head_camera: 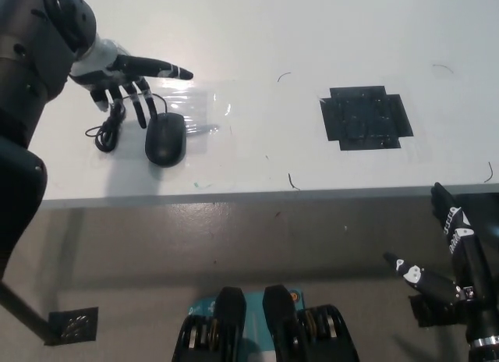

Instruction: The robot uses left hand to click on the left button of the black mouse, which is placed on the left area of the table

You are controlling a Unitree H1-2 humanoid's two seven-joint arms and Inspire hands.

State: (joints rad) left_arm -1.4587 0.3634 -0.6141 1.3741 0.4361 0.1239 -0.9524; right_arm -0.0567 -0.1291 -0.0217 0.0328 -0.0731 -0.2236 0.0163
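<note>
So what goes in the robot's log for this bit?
left robot hand: open, fingers spread, just above-left of black mouse, not pressing | right robot hand: resting below table edge | click: not done

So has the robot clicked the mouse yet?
Not yet, it seems. The left hand is open just above and left of the black mouse on the white table, fingers spread, apparently not touching it. Left to do: lower a finger onto the left button and press. The right hand rests below the table edge.
</note>
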